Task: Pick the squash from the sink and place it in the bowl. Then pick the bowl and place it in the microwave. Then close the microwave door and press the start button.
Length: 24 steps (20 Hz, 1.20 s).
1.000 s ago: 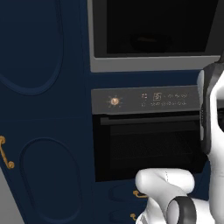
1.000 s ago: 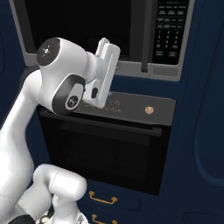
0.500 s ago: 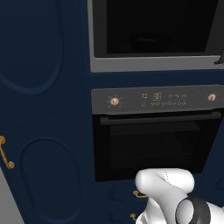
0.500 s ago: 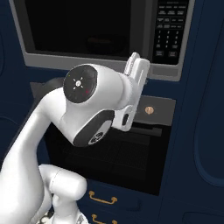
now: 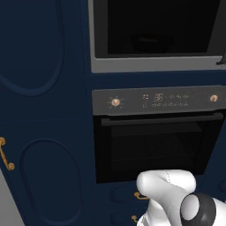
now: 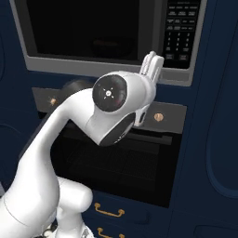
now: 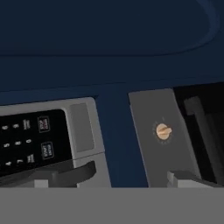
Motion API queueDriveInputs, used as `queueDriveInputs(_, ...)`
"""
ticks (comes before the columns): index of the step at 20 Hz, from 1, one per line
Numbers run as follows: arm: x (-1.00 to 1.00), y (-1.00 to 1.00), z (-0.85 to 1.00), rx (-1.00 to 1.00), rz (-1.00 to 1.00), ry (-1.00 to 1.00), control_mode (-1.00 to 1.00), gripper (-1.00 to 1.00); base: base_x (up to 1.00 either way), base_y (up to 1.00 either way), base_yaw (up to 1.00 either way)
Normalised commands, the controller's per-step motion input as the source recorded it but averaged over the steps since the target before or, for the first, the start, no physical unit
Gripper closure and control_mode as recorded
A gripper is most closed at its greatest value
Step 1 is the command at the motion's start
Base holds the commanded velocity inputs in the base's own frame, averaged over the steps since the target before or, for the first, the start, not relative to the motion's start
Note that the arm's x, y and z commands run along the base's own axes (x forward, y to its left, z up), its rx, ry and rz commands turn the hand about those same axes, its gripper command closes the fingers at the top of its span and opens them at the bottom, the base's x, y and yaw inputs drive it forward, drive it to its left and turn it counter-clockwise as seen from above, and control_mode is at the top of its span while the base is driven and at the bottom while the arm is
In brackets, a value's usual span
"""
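Observation:
The microwave [image 6: 97,65] fills the upper wall, its grey frame around the microwave door's dark glass [image 5: 159,26], which looks shut. Behind the glass is a faint rounded shape [image 6: 107,44]; I cannot tell whether it is the bowl. The squash and the sink are out of view. My gripper [image 6: 153,62] points up at the frame's lower edge, just below the keypad [image 6: 183,28]. In the hand view the gripper [image 7: 131,177] is open with nothing between its fingertips [image 7: 74,173], and the keypad [image 7: 26,140] lies on the left.
Under the microwave sits a black glass oven [image 5: 154,150], with a grey control panel [image 5: 154,99], copper knobs [image 7: 163,130] and a horizontal handle. Navy cabinet panels [image 5: 39,110] flank both. Drawers with brass handles [image 6: 109,211] lie below. My arm's elbow [image 6: 111,109] covers the oven's middle.
The arm has swung to the right, carrying the gripper from the microwave's middle to below the keypad. Its elbow has dropped in front of the oven. The jaws stay open.

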Motion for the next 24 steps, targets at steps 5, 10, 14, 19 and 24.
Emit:
queueDriveInputs(5,0.50,-0.03,0.00,0.05,0.25,0.00,-1.00,-1.00,0.00,0.00,0.00)
queueDriveInputs(10,0.24,-0.12,0.00,0.06,0.31,-0.02,-1.00,-1.00,0.00,0.00,0.00)
queueDriveInputs(14,0.14,-0.09,0.10,0.01,0.05,-0.06,-1.00,-1.00,0.00,0.00,0.00)
queueDriveInputs(19,0.40,-0.01,0.13,0.00,0.00,-0.04,-1.00,-1.00,0.00,0.00,0.00)
queueDriveInputs(24,0.44,-0.02,0.00,0.00,0.00,0.00,-1.00,-1.00,0.00,0.00,0.00)
